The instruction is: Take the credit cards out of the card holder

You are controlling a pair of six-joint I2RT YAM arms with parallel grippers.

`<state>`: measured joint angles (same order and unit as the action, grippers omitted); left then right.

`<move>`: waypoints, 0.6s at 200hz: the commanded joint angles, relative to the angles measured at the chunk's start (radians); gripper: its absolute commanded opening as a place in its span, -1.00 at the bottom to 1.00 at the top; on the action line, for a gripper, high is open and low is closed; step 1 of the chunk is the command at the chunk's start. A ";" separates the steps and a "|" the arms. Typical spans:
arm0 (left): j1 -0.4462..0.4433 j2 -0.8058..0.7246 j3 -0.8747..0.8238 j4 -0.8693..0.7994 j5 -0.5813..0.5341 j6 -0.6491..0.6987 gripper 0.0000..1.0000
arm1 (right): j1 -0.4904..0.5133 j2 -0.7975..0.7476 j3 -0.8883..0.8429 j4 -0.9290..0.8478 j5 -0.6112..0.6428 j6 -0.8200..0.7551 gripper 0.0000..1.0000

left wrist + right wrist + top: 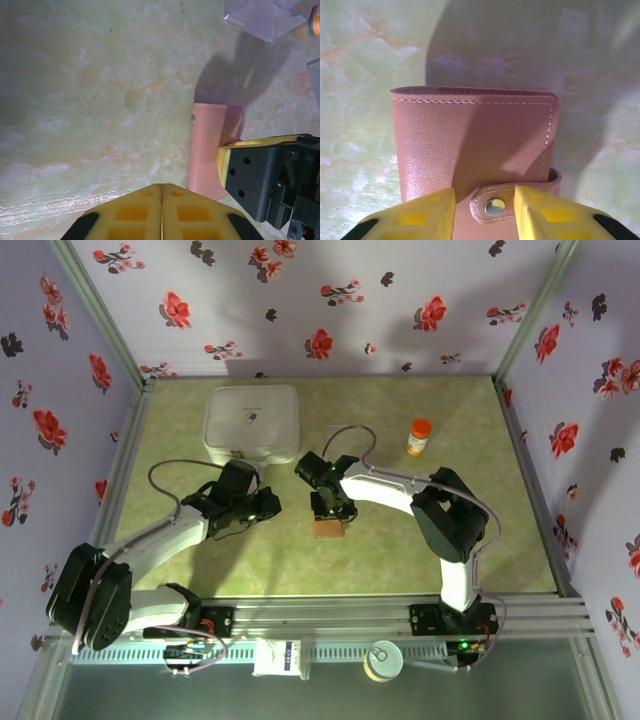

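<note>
The card holder is a reddish-brown leather wallet lying closed on the green table, its strap snapped down by a silver stud. It shows as a small brown patch in the top view and as a pink slab in the left wrist view. My right gripper is down on the holder. Its yellow fingers stand apart on either side of the strap's snapped end, pinching nothing. My left gripper hovers left of the holder, its pads pressed together and empty. The credit cards are hidden.
A white square box stands at the back left. An orange-capped bottle is at the back right. The corner of a clear plastic box shows beyond the holder. Floral walls close in three sides.
</note>
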<state>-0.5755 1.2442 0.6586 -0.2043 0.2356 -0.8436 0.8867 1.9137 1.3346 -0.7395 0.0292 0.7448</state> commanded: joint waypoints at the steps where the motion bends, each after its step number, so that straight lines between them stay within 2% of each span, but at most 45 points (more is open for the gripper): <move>1: 0.008 0.014 -0.011 0.028 0.022 0.003 -0.85 | 0.013 0.021 0.027 -0.066 0.002 0.016 -0.26; 76: 0.007 0.042 -0.010 0.051 0.036 -0.010 -0.85 | 0.016 0.049 0.034 -0.092 0.001 0.009 -0.28; 120: 0.008 0.058 0.001 0.055 0.047 -0.008 -0.85 | 0.016 0.055 0.018 -0.064 -0.002 0.009 -0.40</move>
<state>-0.5755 1.2819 0.6582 -0.1673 0.2642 -0.8452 0.8925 1.9308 1.3544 -0.7914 0.0299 0.7444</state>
